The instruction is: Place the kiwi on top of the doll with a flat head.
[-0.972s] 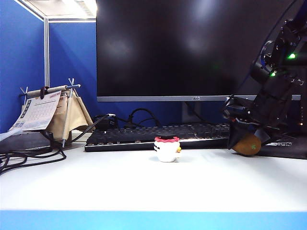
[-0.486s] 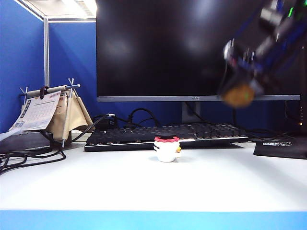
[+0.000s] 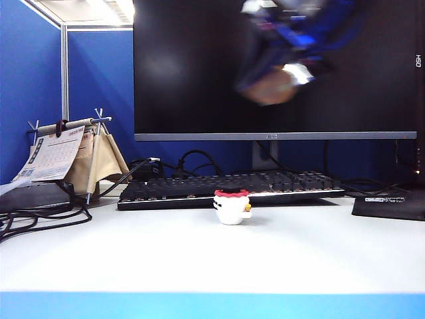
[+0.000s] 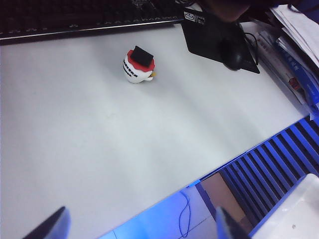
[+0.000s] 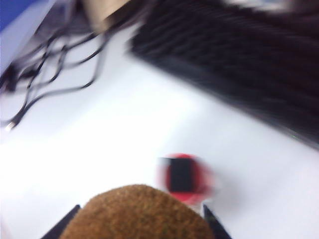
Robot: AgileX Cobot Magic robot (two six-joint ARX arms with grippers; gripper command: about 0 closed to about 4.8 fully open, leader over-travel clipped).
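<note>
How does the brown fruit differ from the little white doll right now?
The kiwi is fuzzy brown; the doll is smooth white with a red rim and flat black top. The kiwi is held aloft in the right gripper; the doll stands on the table. Both are small and rounded.

Right arm (image 3: 292,40): motion-blurred in exterior view; dark body, blue tones, one pale bright patch. Its end effector (image 5: 139,219) shows two thin black finger tips (image 5: 67,221), tapered. Left end effector (image 4: 137,226): two dark grey to black finger tips (image 4: 50,226), angular, flat-faced, matte. Cables, screws, markings cannot be made out.
</note>
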